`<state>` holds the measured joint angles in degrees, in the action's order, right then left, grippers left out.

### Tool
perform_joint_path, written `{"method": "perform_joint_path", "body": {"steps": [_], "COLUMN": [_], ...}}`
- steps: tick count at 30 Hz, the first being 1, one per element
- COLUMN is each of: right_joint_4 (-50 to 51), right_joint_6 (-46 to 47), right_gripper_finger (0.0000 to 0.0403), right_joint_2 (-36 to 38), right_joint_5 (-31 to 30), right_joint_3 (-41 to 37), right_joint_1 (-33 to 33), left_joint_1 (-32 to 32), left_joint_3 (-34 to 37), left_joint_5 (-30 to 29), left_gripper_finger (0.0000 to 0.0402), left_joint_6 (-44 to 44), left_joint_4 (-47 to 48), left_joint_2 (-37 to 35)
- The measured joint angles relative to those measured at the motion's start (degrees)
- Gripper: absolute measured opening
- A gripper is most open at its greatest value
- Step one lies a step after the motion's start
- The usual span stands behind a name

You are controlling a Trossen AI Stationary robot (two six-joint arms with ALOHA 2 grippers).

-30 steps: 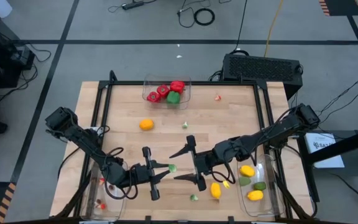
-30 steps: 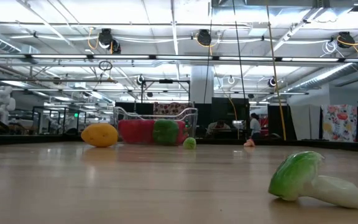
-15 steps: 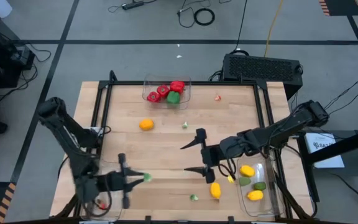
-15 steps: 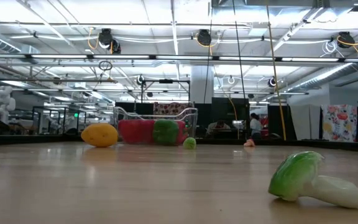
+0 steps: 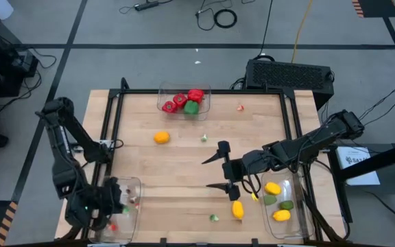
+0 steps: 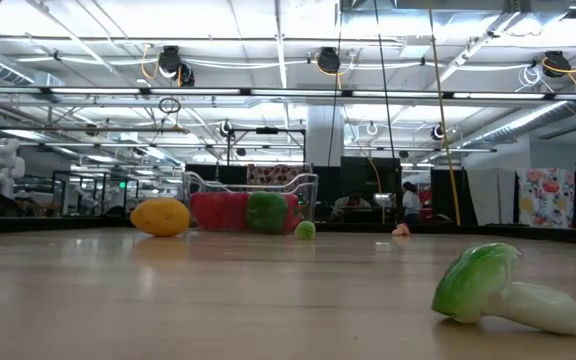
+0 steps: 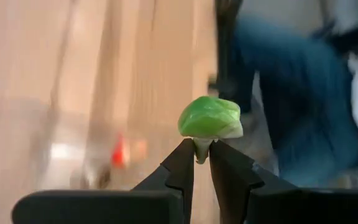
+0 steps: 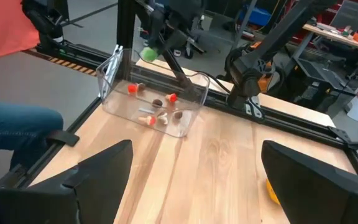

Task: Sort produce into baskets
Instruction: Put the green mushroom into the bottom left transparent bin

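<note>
My left gripper (image 7: 201, 152) is shut on a small green leafy vegetable (image 7: 210, 117) with a pale stalk. It hangs over the clear basket (image 5: 132, 186) at the table's near left corner, which holds small red and brown bits (image 8: 157, 115). The right wrist view shows the same vegetable (image 8: 148, 54) above that basket. My right gripper (image 5: 219, 169) stands open over the middle of the table, above the wood, with nothing between its fingers. A yellow lemon (image 5: 237, 209) lies on the table near it. My left gripper pinches the vegetable's pale stalk (image 7: 201, 148) between its two fingertips, only at their free ends. The green head stands out beyond the fingers. The piece is lifted clear, above the near left basket.
The far basket (image 5: 204, 103) holds red and green peppers. The near right basket (image 5: 290, 223) holds lemons and a lime. Loose on the table lie an orange fruit (image 5: 161, 137), a green-and-white piece (image 6: 498, 290), a small green bit (image 5: 204, 138) and a red bit (image 5: 240, 107).
My left gripper has swung from the table's near middle toward its left edge, turning as it went. It still holds the green vegetable, which now hangs over the near left basket. My right gripper has drawn back a little toward the right edge and stayed open.
</note>
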<state>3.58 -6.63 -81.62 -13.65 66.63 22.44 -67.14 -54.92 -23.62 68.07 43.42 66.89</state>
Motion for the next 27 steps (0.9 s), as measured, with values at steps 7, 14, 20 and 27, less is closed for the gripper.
{"method": "perform_joint_path", "body": {"steps": [7,14,20,27], "right_joint_4": [0.4,3.5,5.9,16.8], "right_joint_6": [0.6,3.0,5.3,16.5], "right_gripper_finger": [0.0350,0.0350,0.0350,0.0350], "right_joint_2": [0.0,0.0,0.0,-0.1], "right_joint_5": [0.0,0.0,0.0,0.2], "right_joint_3": [0.0,0.0,0.0,0.0], "right_joint_1": [0.0,0.0,-0.7,3.0], "left_joint_1": [-2.0,-2.0,-2.0,-2.0], "left_joint_3": [0.0,0.0,0.0,0.0], "left_joint_5": [3.5,7.3,10.1,12.4], "left_gripper_finger": [0.0056,0.0056,0.0066,0.0130], "left_joint_6": [9.4,9.1,9.6,12.3], "left_joint_4": [7.7,7.6,7.1,5.1], "left_joint_2": [2.9,10.7,15.1,15.7]}}
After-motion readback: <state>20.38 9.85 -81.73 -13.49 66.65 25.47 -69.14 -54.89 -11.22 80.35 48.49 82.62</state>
